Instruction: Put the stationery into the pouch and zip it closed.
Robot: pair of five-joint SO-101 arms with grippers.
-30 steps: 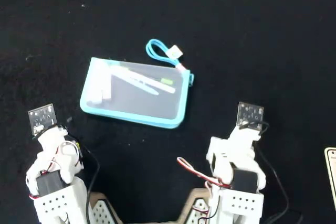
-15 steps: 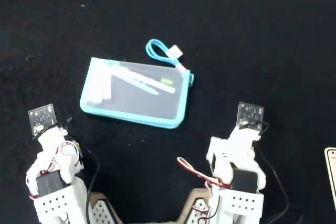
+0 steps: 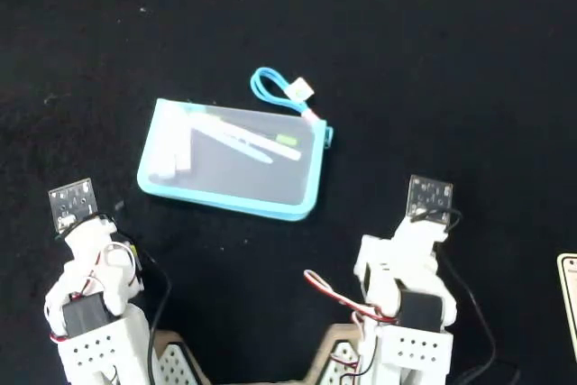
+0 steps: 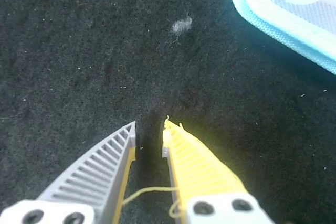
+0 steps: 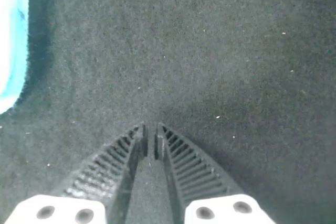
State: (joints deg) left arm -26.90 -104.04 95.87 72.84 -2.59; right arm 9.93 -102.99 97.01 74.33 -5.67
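Check the zip end beside the blue strap (image 3: 270,87): judge it fully run home before you finish. The pouch (image 3: 230,161) lies at 11 o'clock from the right arm, pens (image 3: 252,137) inside. Your left claw (image 4: 149,129) and right claw (image 5: 151,129) each show a narrow slit, empty, over the table (image 3: 451,60).

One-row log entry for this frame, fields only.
translucent blue-edged zip pouch: flat on black table, pens inside | left hand: shut, empty | right hand: shut, empty | zip: unclear
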